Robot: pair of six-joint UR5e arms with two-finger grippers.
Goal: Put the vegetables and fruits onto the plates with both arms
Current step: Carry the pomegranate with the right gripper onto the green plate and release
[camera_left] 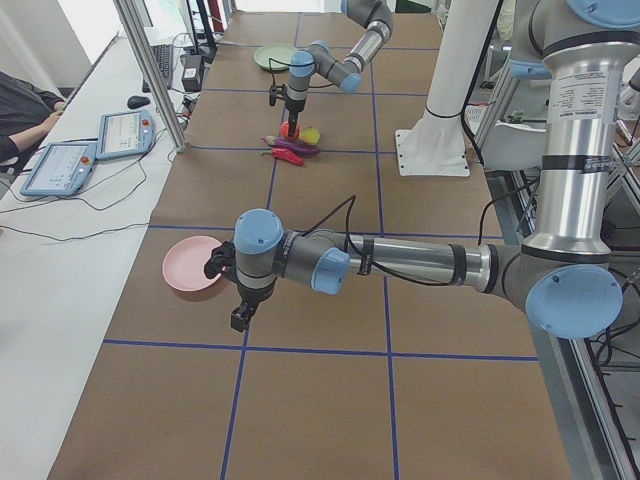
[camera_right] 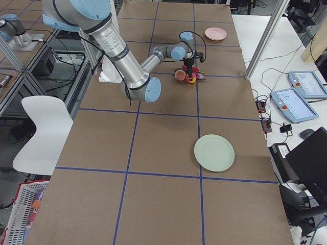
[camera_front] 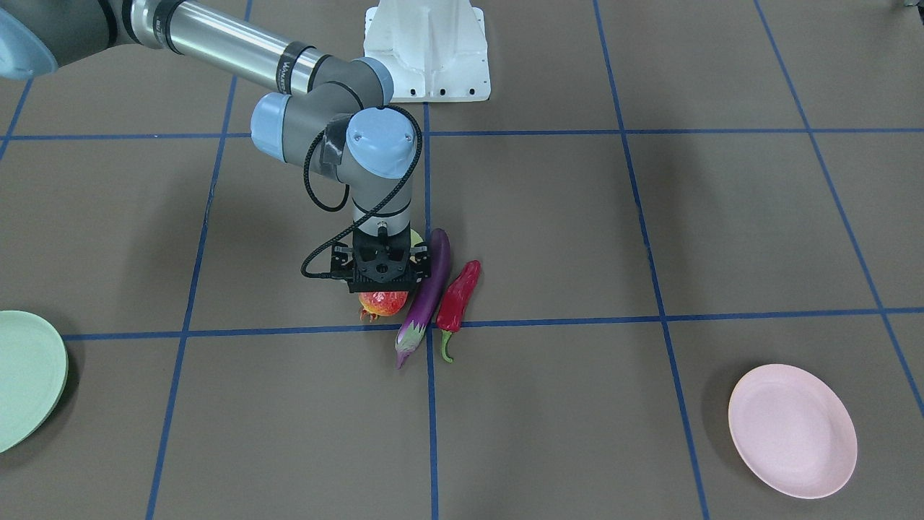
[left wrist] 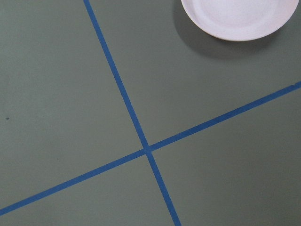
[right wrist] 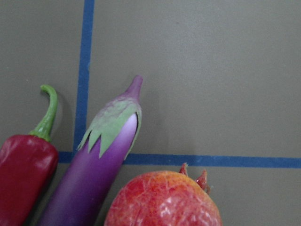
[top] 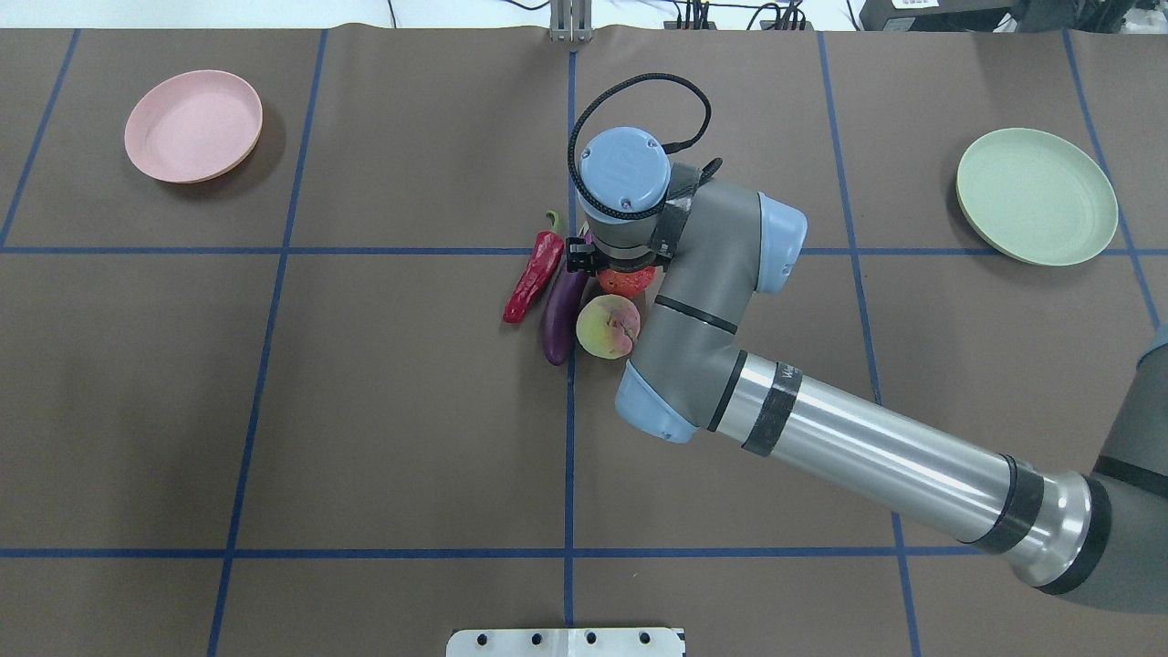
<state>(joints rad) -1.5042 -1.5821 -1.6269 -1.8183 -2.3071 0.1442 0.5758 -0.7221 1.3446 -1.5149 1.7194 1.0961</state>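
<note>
My right gripper (camera_front: 382, 290) hangs straight down over the red-orange pomegranate (camera_front: 382, 305), which sits on the table. Its fingertips are hidden, so I cannot tell whether they grip. The purple eggplant (camera_front: 427, 296) lies against the pomegranate (right wrist: 164, 200), and the red chili (camera_front: 458, 296) lies beside the eggplant (right wrist: 94, 174). The yellow-green peach (top: 608, 327) rests behind them, next to the arm. My left gripper (camera_left: 240, 318) hovers beside the empty pink plate (camera_left: 192, 265); I cannot tell whether it is open. The empty mint green plate (top: 1036, 196) is far off on the right arm's side.
The brown mat carries a grid of blue tape lines (top: 569, 411). The white base mount (camera_front: 427, 50) stands at the robot's edge of the table. A person's arm (camera_left: 25, 110) and two tablets (camera_left: 122, 132) are on the side bench.
</note>
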